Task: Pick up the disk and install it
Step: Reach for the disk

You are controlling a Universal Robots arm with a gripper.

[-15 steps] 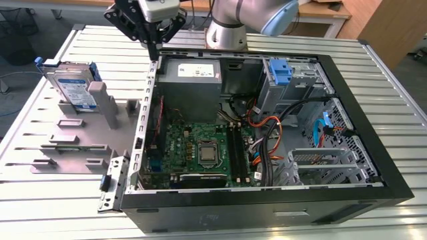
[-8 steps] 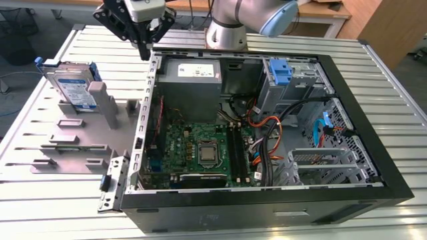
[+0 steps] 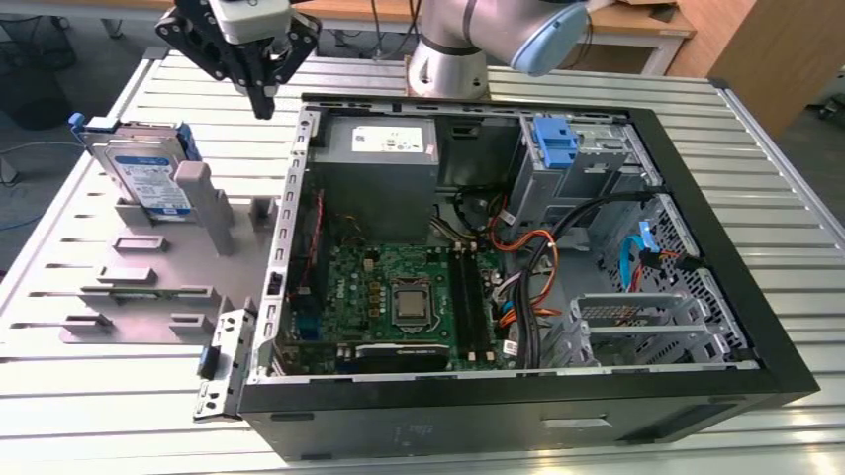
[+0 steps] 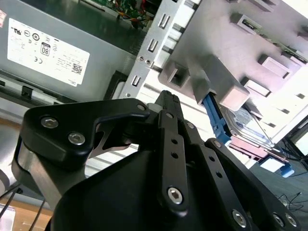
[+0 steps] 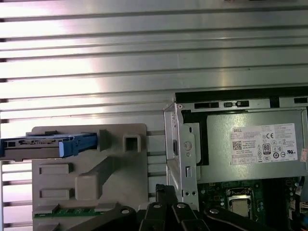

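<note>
Gripper (image 3: pixel 263 103): closed, empty, hovering beside open computer case (image 3: pixel 739 327) corner | Disk (image 3: pixel 139 166): at exterior view's left of case, standing on edge in grey holder (image 3: pixel 158 287), apparently so its top edge is graspable; not yet picked | Surface: ribbed metal counter (image 3: pixel 119 426) | Room: wooden furniture (image 3: pixel 766 49) behind.
</note>
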